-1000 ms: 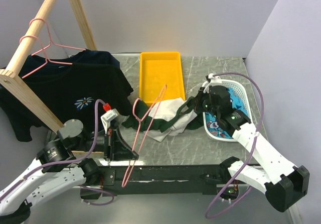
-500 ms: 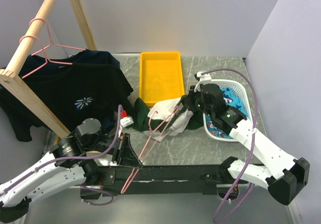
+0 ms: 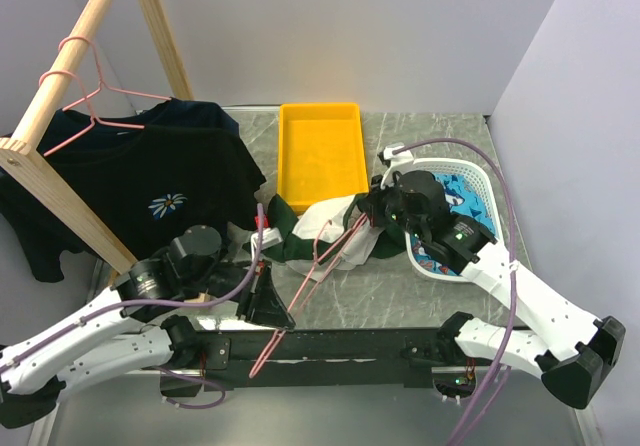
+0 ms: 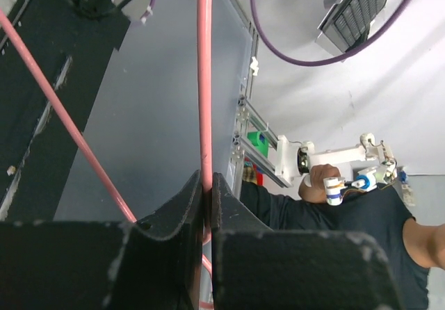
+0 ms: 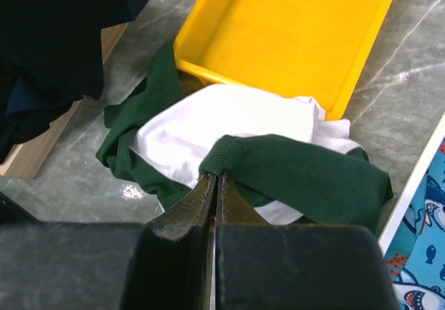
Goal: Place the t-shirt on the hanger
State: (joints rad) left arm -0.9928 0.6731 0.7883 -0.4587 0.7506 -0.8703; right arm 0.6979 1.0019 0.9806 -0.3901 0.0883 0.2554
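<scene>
The dark green and white t-shirt (image 3: 322, 228) lies crumpled on the table in front of the yellow tray. My right gripper (image 3: 372, 212) is shut on a green ribbed edge of the shirt (image 5: 299, 171), with the jaws pinched together at the fold (image 5: 215, 178). My left gripper (image 3: 268, 306) is shut on the thin pink wire hanger (image 3: 312, 269) near the table's front edge. The wire runs straight up out of the closed jaws in the left wrist view (image 4: 204, 80). The hanger leans up and right, and its far end reaches the shirt.
A yellow tray (image 3: 322, 151) sits behind the shirt. A white basket (image 3: 478, 181) with a blue patterned cloth stands at the right. A wooden rack (image 3: 70, 56) at the left carries a black daisy t-shirt (image 3: 150, 181) on another pink hanger (image 3: 95, 94).
My left gripper has moved right with the hanger, which now leans lower with its far end at the shirt. My right gripper has shifted slightly left, still pinching the shirt.
</scene>
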